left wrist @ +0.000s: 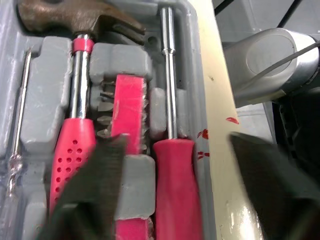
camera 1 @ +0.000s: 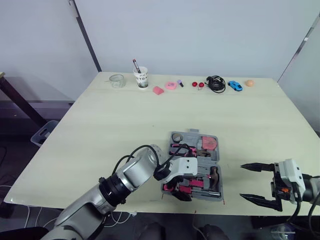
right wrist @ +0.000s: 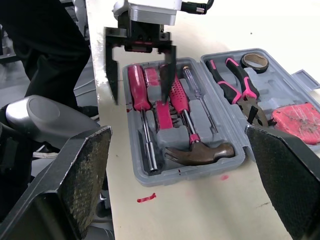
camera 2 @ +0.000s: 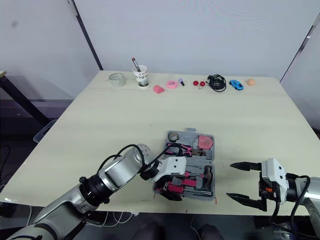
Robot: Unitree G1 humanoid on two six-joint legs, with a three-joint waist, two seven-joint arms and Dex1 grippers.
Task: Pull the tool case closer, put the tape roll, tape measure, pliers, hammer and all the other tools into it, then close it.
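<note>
Left gripper point(right wrist: 140, 92) spread open over the tool case point(right wrist: 190, 173).
One finger is seen outside the case's rim, the other over the red handles beside the hammer point(right wrist: 197, 150). Pliers point(right wrist: 235, 90), tape roll point(right wrist: 254, 61) and tape measure point(right wrist: 295, 120) are seated farther in. The case lies open at the table's point(camera 1: 125, 130) near edge; the right gripper point(camera 1: 243, 181) is held open alongside.
</note>
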